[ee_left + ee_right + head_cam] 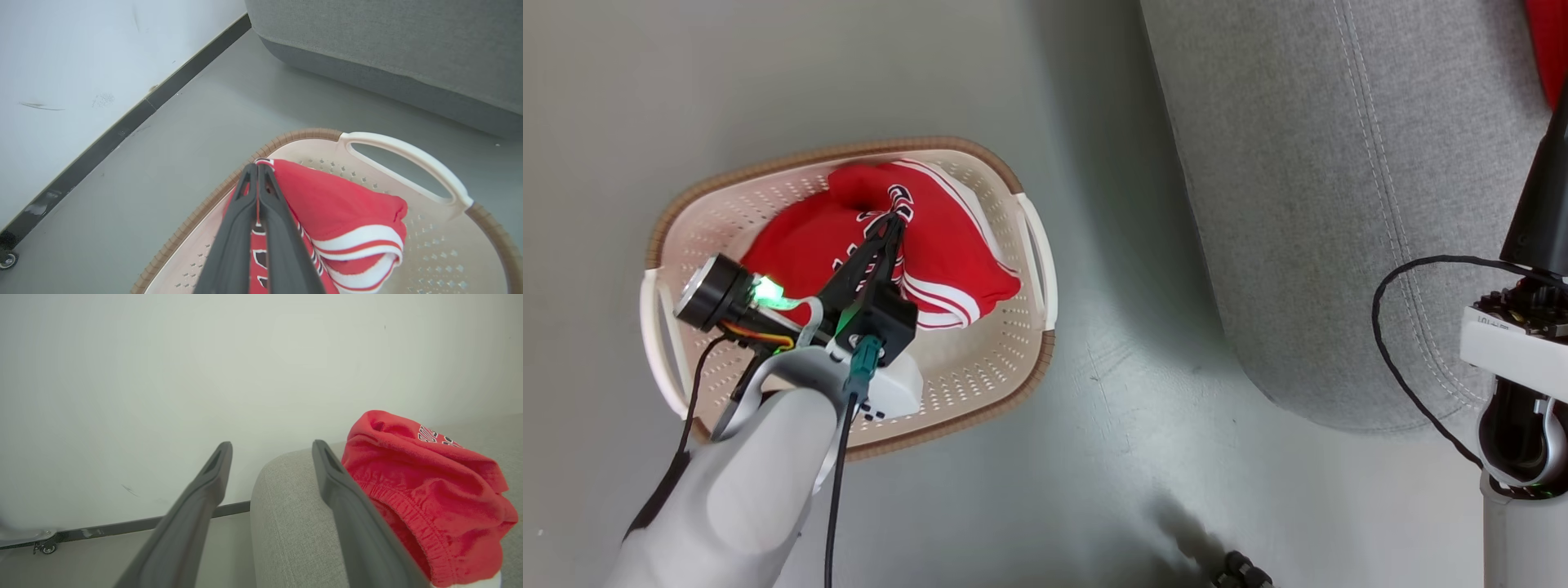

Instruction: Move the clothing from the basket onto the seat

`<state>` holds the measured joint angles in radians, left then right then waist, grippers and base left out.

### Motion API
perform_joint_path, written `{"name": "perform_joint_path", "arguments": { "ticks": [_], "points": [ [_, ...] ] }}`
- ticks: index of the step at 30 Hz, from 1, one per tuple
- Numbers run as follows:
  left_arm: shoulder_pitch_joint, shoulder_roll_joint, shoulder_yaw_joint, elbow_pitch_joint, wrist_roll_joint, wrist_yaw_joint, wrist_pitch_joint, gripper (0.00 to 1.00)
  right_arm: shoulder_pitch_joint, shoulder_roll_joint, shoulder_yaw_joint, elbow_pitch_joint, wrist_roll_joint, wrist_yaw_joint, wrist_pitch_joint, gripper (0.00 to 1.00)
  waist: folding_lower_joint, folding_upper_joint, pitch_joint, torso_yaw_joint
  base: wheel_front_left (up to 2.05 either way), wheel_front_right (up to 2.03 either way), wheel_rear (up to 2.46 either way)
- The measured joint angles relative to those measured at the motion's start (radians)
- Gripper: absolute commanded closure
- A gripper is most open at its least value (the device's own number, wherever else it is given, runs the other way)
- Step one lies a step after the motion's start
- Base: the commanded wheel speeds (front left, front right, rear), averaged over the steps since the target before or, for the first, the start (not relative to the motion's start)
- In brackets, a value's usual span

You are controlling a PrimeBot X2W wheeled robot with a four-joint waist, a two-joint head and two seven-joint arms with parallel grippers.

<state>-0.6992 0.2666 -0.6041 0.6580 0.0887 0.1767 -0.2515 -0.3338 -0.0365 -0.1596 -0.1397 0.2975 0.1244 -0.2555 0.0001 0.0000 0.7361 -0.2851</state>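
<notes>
My left gripper (894, 220) pinches the red jersey (947, 245) in the basket (1029, 327).
Jaws closed on cloth; right gripper (272, 447) gaping, empty. Next I should lift clear and swing to the seat (1298, 204).

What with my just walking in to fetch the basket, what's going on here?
The left gripper is shut on the red jersey, which is bunched up in the basket. The red shorts already lie on the grey seat, and the right gripper is open near them, holding nothing.
</notes>
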Motion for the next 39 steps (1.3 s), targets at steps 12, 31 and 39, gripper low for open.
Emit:
{"name": "perform_joint_path", "arguments": {
  "ticks": [12,31,39],
  "points": [
    [0.102,0.014,0.042,-0.183,-0.053,0.064,0.000,1.00,0.000,-0.001,0.005,0.001,-0.067,0.000,0.000,0.00,0.0000,0.0000,-0.062,0.045,0.00,0.00,0.00],
    [0.208,0.033,0.107,-0.484,-0.086,0.169,-0.001,1.00,0.000,-0.048,0.141,0.085,-0.161,0.000,0.000,0.00,0.0000,0.0000,-0.194,0.136,0.00,0.00,0.00],
    [0.241,0.043,0.132,-0.570,-0.089,0.202,-0.001,1.00,0.000,-0.097,0.265,0.168,-0.172,0.000,0.000,0.00,0.0000,0.0001,-0.267,0.176,0.00,0.00,0.00]
  ]
}}
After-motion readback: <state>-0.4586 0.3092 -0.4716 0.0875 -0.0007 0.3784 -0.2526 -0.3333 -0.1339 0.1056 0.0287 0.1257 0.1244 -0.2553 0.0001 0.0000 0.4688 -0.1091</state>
